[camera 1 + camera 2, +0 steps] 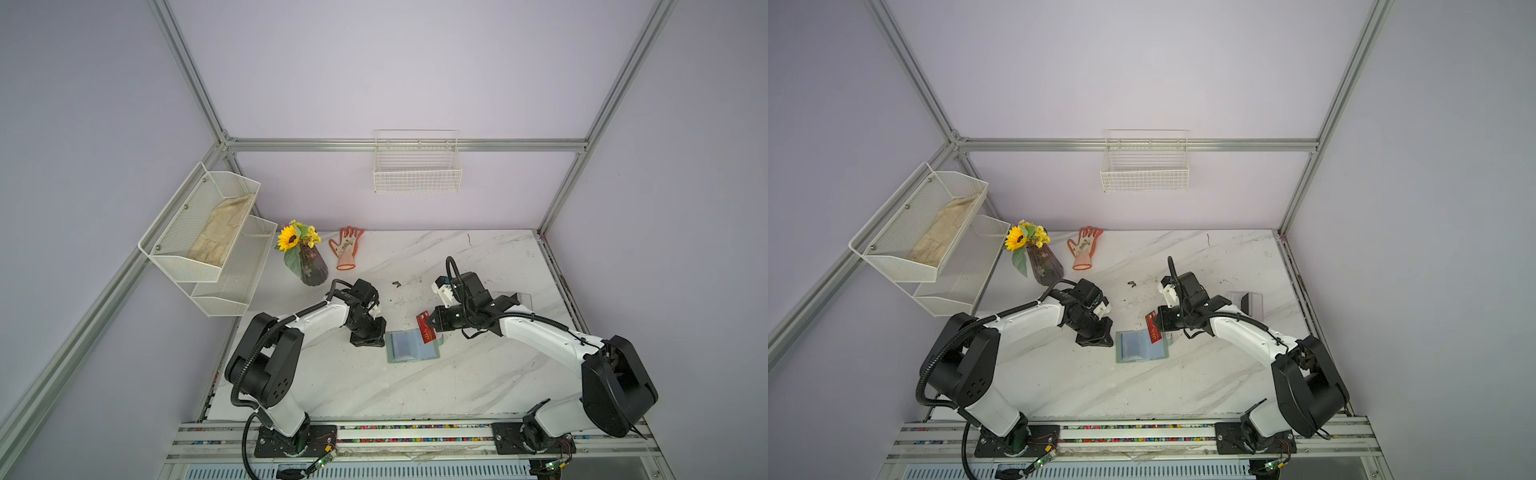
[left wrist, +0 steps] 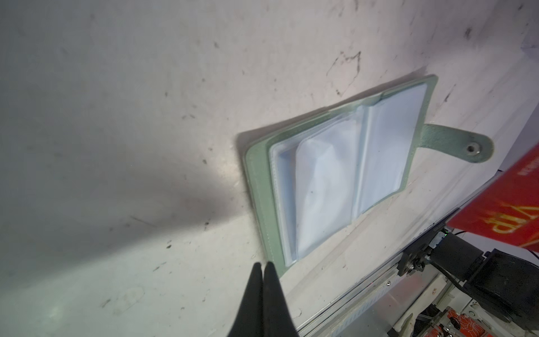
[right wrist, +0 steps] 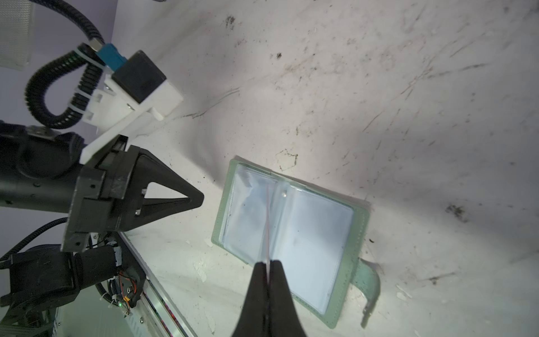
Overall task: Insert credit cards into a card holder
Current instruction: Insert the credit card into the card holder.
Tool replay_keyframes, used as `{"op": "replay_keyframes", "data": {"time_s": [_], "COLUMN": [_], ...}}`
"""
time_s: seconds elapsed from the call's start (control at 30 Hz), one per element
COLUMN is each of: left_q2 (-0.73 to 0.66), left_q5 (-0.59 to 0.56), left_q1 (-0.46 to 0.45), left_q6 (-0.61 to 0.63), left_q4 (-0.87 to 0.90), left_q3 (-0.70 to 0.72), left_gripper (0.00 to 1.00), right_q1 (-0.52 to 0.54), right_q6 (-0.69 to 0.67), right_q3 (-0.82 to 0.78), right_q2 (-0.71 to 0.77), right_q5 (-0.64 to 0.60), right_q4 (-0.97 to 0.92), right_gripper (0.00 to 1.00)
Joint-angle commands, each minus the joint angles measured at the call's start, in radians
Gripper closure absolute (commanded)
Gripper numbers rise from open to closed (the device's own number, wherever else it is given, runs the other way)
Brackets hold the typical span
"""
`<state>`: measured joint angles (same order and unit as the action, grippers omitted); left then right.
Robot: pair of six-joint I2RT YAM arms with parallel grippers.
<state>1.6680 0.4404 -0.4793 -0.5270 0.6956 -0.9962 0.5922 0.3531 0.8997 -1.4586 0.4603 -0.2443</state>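
Observation:
The sage-green card holder (image 1: 411, 348) (image 1: 1142, 347) lies open on the marble table, its clear sleeves (image 2: 329, 181) facing up and its snap tab (image 2: 466, 146) sticking out. My right gripper (image 1: 431, 323) (image 3: 267, 264) is shut on a red VIP credit card (image 1: 425, 328) (image 1: 1153, 330) (image 2: 501, 210). The card stands on edge over the holder's right half and shows as a thin line (image 3: 267, 221) in the right wrist view. Whether it touches a sleeve I cannot tell. My left gripper (image 1: 380, 338) (image 2: 263, 265) (image 3: 199, 200) is shut and empty, just beside the holder's left edge.
A clear box (image 1: 1250, 303) with something dark in it stands behind the right arm. A vase with a sunflower (image 1: 309, 266) and an orange glove (image 1: 347, 247) sit at the back left. White mesh racks (image 1: 208, 232) hang at the left, a wire basket (image 1: 417, 166) on the back wall.

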Motion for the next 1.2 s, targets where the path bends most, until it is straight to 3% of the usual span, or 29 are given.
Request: {"op": "replay_keyframes", "data": {"time_s": [0.0, 0.33, 1.17], "left_q2": [0.005, 0.072, 0.125], "left_q5": [0.005, 0.032, 0.057], "left_q1": [0.000, -0.012, -0.016], "left_q6": [-0.019, -0.011, -0.008], "left_q4": [-0.054, -0.077, -0.094], "left_q3": [0.030, -0.011, -0.059], "left_gripper": [1.00, 1.00, 1.00], "right_q1": [0.018, 0.055, 0.049], "right_q6": [0.079, 0.179, 0.190], "right_q3": [-0.048, -0.153, -0.198], "right_q2": [-0.003, -0.035, -0.059], "right_q5": [0.025, 0.035, 0.022], "right_q4": [0.142, 0.281, 0.321], "right_gripper": [1.00, 1.00, 1.00]}}
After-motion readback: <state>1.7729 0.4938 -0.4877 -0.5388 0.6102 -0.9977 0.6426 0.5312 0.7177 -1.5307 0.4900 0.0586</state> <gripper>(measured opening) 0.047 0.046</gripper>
